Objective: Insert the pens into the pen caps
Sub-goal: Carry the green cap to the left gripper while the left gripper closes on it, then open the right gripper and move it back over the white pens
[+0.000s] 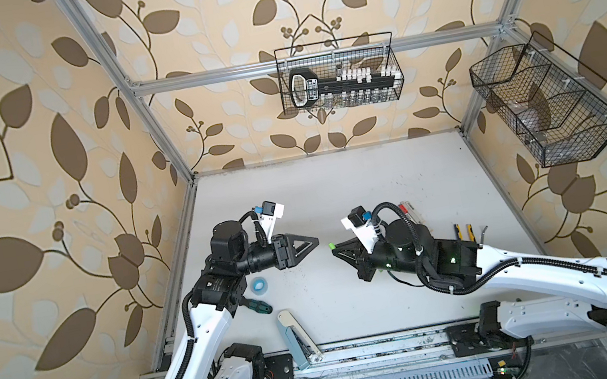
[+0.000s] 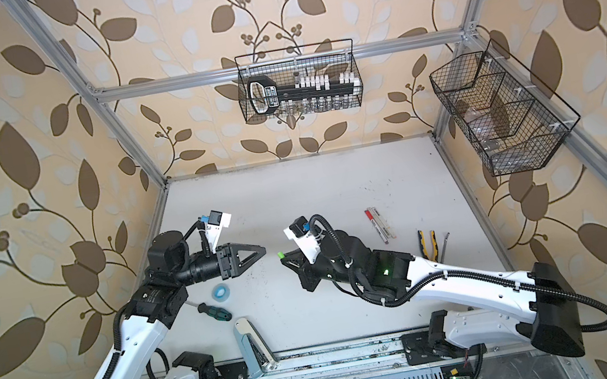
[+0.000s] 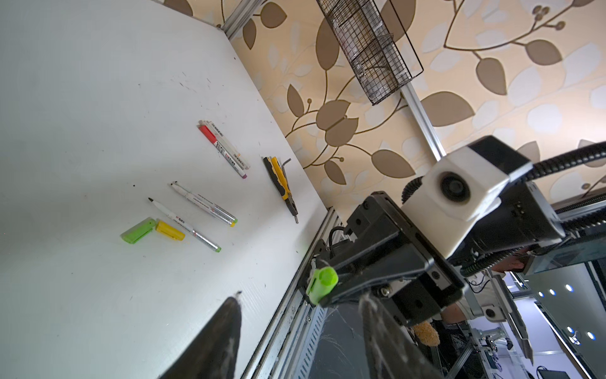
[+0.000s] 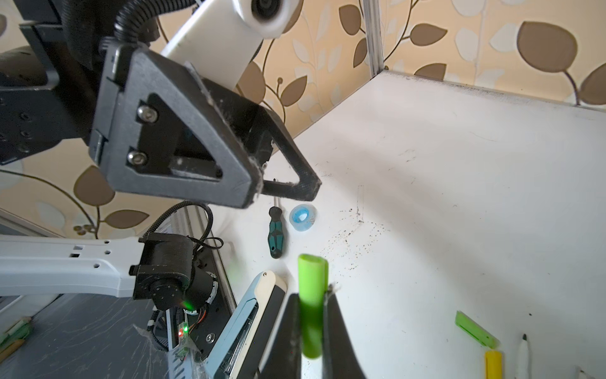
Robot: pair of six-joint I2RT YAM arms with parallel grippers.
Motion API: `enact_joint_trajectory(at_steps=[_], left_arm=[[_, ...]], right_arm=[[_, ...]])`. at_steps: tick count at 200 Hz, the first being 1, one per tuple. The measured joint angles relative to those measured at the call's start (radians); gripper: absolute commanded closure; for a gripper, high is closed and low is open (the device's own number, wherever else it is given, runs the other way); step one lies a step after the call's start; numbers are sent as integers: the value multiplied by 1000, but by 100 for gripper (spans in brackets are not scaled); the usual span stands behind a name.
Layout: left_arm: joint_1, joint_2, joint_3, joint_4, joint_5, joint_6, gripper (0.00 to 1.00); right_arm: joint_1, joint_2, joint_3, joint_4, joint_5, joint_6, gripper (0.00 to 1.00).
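My right gripper [image 4: 313, 295] is shut on a green pen cap [image 4: 311, 279], which it holds above the table with its open end sticking out toward my left gripper [image 1: 313, 242]. The left gripper's jaws stand apart with nothing between them, a short gap from the held pen cap [image 1: 331, 245]. On the table, in the left wrist view, lie an uncapped pen [image 3: 183, 224], two more pens [image 3: 203, 205], a capped group with a red cap [image 3: 224, 149], a loose green cap [image 3: 138, 230] and a yellow cap [image 3: 170, 230].
A screwdriver [image 1: 259, 306], a blue tape roll [image 1: 258, 284] and a pale blue stapler [image 1: 296, 337] lie near the left arm. Yellow-handled pliers [image 2: 428, 242] rest by the right edge. Wire baskets [image 1: 338, 74] [image 1: 548, 105] hang on the back and right walls.
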Motion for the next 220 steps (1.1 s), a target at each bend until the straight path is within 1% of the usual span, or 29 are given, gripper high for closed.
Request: enact_joint_trajectory(at_steps=[50, 64, 99, 137, 154, 181, 209, 220], left_arm=[[-19, 25, 0, -13, 16, 21, 58], [-23, 28, 0, -23, 16, 25, 59], [-33, 30, 2, -29, 14, 35, 68], [-46, 34, 2, -41, 18, 53, 68], [-46, 37, 2, -48, 19, 54, 69], [-46, 37, 3, -50, 23, 61, 80], [-46, 37, 10, -63, 18, 80, 97], [-46, 37, 14, -74, 15, 82, 100]], right_arm=[[33, 45, 32, 5, 4, -23, 92], [37, 55, 47, 8, 4, -26, 92], [44, 79, 66, 3, 4, -35, 92], [47, 105, 85, 6, 20, -38, 92], [47, 105, 92, 6, 32, -38, 92], [47, 112, 95, 5, 38, -39, 92], [47, 114, 99, 2, 42, -41, 91], [47, 116, 100, 3, 43, -42, 91]])
